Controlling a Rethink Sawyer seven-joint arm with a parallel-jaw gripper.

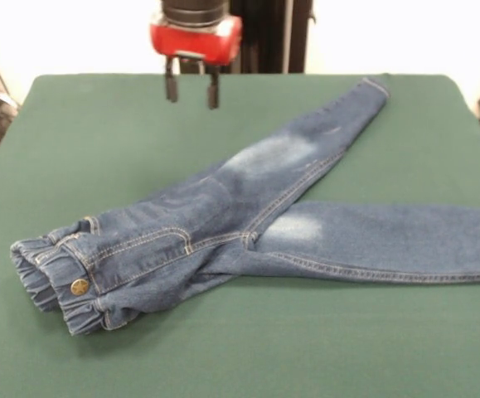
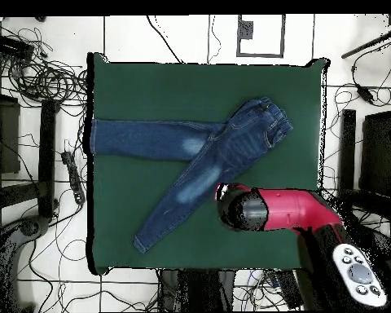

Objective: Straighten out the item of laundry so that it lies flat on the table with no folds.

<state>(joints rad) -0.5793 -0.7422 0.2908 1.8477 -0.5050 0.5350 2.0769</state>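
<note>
Spread on the green tabletop (image 1: 123, 141) below and beyond the raised gripper (image 1: 191, 89), whose jaws are parted and empty, the jeans (image 1: 248, 220) are largely flattened with legs splayed, though the waistband end is judged bunched and yet to be smoothed.

We see a large rectangular table covered in dark green cloth (image 1: 99, 149); directly on it lies a small pair of blue denim jeans (image 1: 223, 224), legs spread apart
</note>
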